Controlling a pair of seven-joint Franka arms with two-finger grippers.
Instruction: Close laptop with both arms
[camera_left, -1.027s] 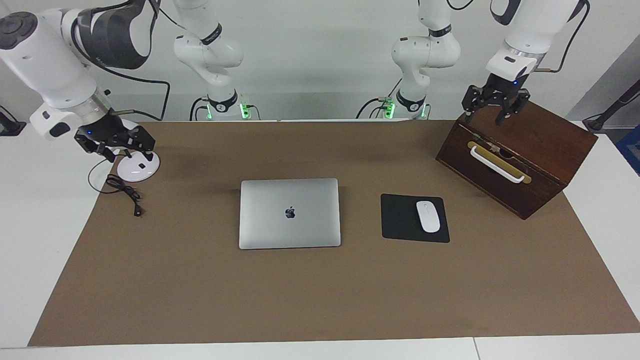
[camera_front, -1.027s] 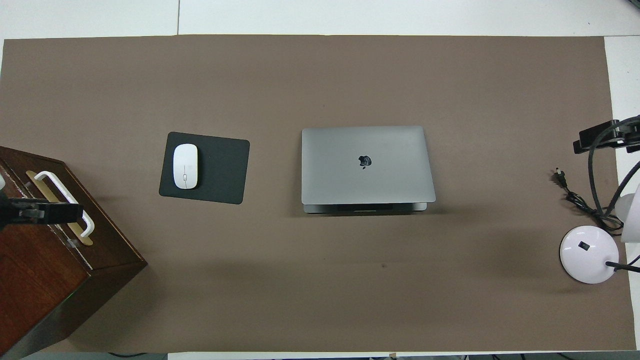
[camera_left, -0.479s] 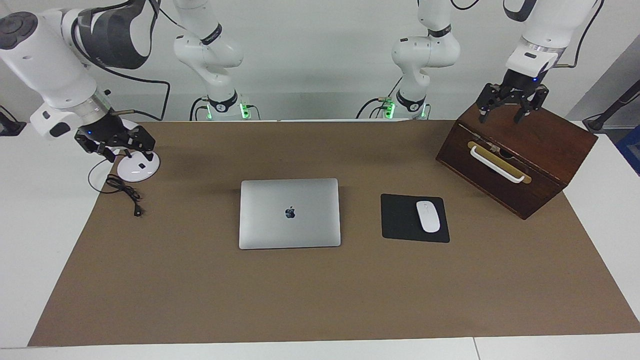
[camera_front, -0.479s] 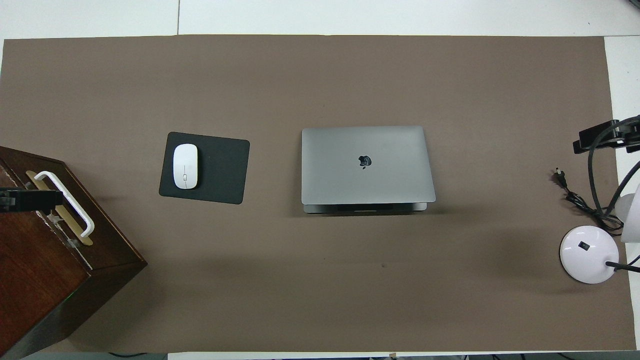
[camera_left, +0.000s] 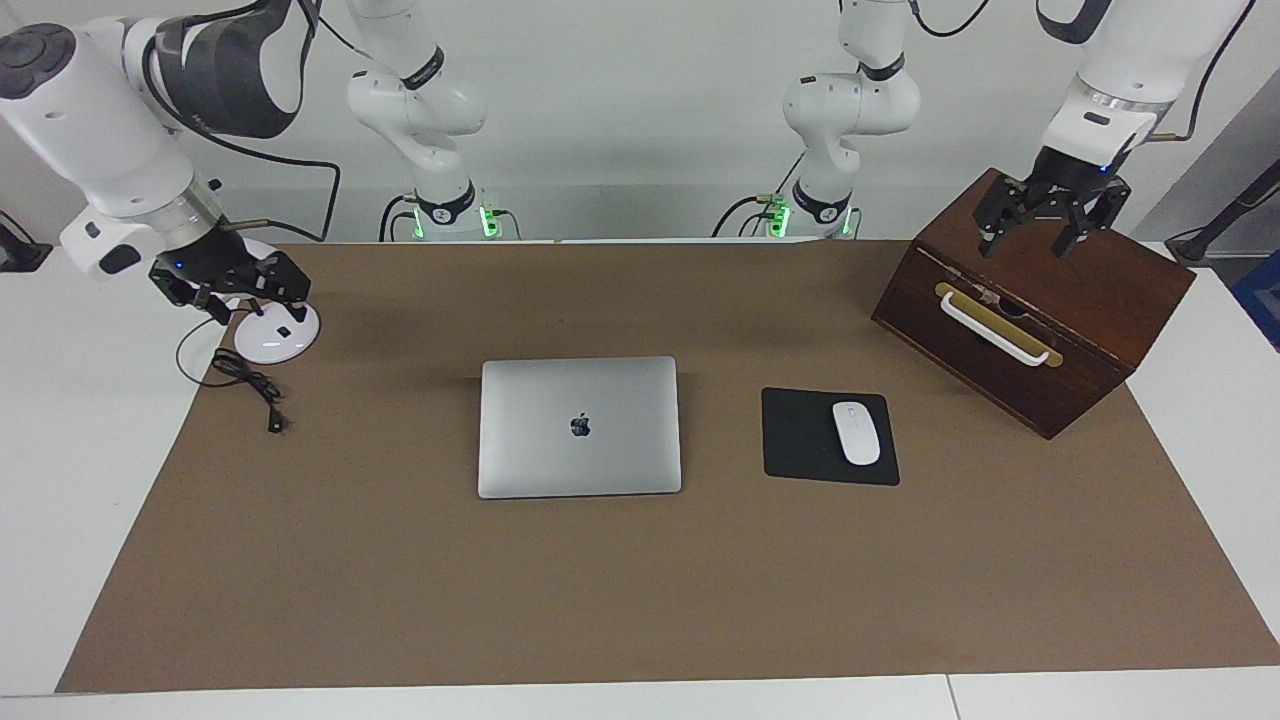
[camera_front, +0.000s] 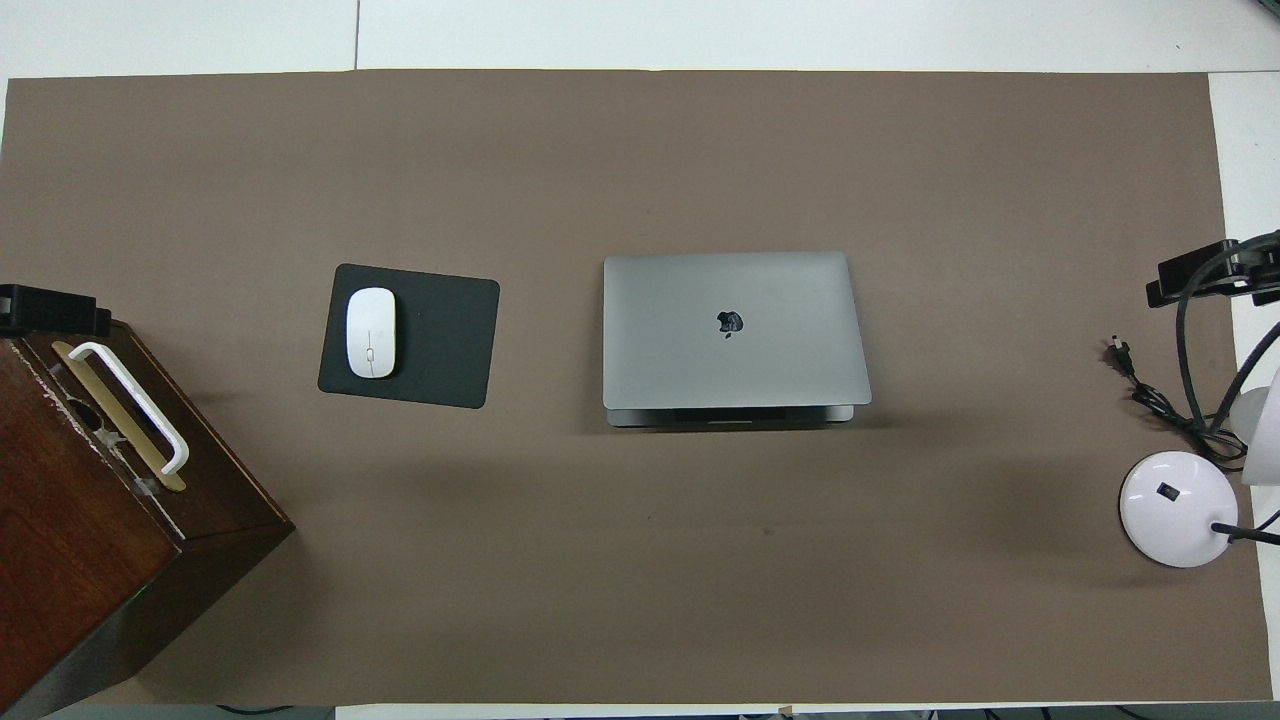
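Observation:
The laptop (camera_left: 580, 427) lies flat on the brown mat with its silver lid down and the apple logo up; it also shows in the overhead view (camera_front: 733, 328). My left gripper (camera_left: 1050, 218) hangs open and empty over the top of the wooden box, well away from the laptop; only its tip (camera_front: 50, 310) shows in the overhead view. My right gripper (camera_left: 230, 285) hangs open and empty over the white round base at the right arm's end of the table; it also shows in the overhead view (camera_front: 1200, 275). Neither gripper touches the laptop.
A dark wooden box (camera_left: 1030, 320) with a white handle stands at the left arm's end. A black mouse pad (camera_left: 805, 440) with a white mouse (camera_left: 856, 432) lies beside the laptop. A white round base (camera_left: 275, 335) and a black cable (camera_left: 250, 385) lie at the right arm's end.
My left gripper has risen and moved over the box top toward the left arm's end of the table. The right arm and the laptop have not moved.

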